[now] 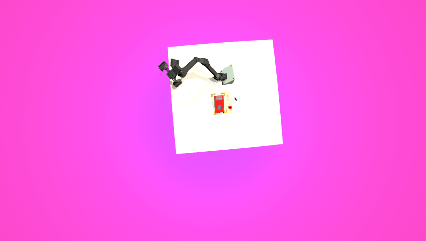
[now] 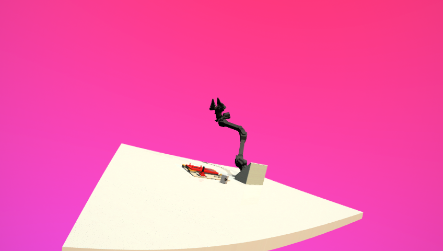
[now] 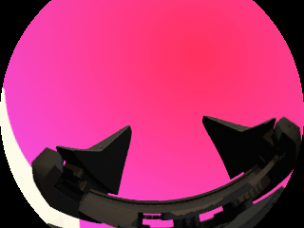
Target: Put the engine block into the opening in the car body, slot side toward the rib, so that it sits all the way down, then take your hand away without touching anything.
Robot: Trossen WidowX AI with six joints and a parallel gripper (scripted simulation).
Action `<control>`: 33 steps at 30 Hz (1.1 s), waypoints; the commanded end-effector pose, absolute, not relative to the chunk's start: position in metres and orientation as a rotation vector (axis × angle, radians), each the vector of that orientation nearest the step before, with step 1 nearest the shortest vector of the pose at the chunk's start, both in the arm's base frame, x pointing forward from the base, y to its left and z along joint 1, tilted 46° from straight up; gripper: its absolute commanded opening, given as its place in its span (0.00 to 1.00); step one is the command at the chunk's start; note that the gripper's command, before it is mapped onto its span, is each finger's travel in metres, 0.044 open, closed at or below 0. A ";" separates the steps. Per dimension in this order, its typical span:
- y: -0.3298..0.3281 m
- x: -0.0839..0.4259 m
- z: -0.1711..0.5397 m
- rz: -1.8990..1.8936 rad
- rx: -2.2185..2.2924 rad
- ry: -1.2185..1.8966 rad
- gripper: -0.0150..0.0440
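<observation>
The red car body (image 1: 221, 103) (image 2: 194, 168) lies on the table. In the top view its top shows a pale grey panel at one end and a dark grey shape near the other. Whether that shape is the opening or a part in it is too small to tell. A small grey block (image 1: 235, 98) (image 2: 224, 179) with a dark hollow, possibly the engine block, stands apart from the car body. The rib and slot cannot be made out. My gripper (image 1: 170, 74) (image 2: 215, 99) (image 3: 167, 124) is open and empty, fingers pointing up, high above the table and away from both.
Yellow corner pieces (image 1: 214, 113) surround the car body. A pale plate (image 1: 228, 102) beside it bears a small red part (image 1: 229, 107) (image 2: 205, 173). The wedge-shaped arm base (image 1: 229, 74) (image 2: 256, 174) stands near the grey block. My gripper is by the table's left edge in the top view.
</observation>
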State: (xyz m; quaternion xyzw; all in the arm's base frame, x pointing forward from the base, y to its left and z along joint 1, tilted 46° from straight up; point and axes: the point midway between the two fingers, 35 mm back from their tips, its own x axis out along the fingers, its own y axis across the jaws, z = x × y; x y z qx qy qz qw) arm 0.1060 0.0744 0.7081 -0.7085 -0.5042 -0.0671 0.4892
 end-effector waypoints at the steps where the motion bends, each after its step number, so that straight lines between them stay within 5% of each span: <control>1: 0.062 0.121 0.709 -0.133 -1.606 -1.191 1.00; 33: 0.005 0.304 0.651 0.144 -0.824 -0.789 1.00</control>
